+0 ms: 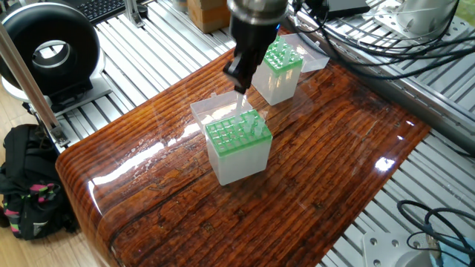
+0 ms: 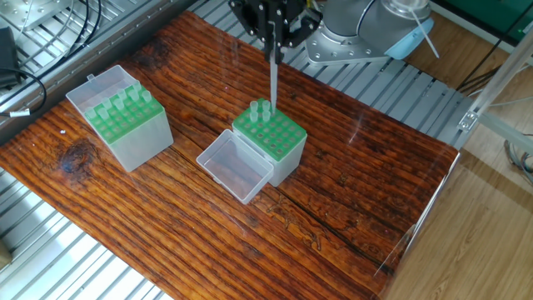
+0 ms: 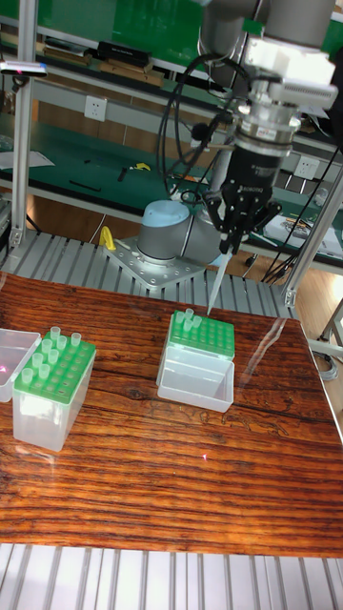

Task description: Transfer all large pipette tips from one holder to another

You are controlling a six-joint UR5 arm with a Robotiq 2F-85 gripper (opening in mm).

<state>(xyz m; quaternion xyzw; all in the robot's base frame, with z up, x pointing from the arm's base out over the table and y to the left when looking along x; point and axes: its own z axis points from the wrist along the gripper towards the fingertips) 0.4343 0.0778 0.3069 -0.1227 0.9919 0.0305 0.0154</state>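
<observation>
gripper (image 2: pixel 273 52) clamped on one large pipette tip (image 2: pixel 272 79) — tip upright, hanging clear above near holder (image 2: pixel 275 142) | a few tips (image 2: pixel 261 110) seated at that holder's back corner, lid (image 2: pixel 235 165) open beside it | far holder (image 2: pixel 125 125) well apart — several tips (image 3: pixel 48 357) standing in it

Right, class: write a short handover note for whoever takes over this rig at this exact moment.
Gripper: shut on one large pipette tip, held upright over the open-lidded holder.
Open-lidded holder: a few tips stand in one corner; most holes are bare.
Second holder, set apart: several tips.
Done: part of the transfer, as both holders have tips.
Left: seat the held tip, then move the rest.
</observation>
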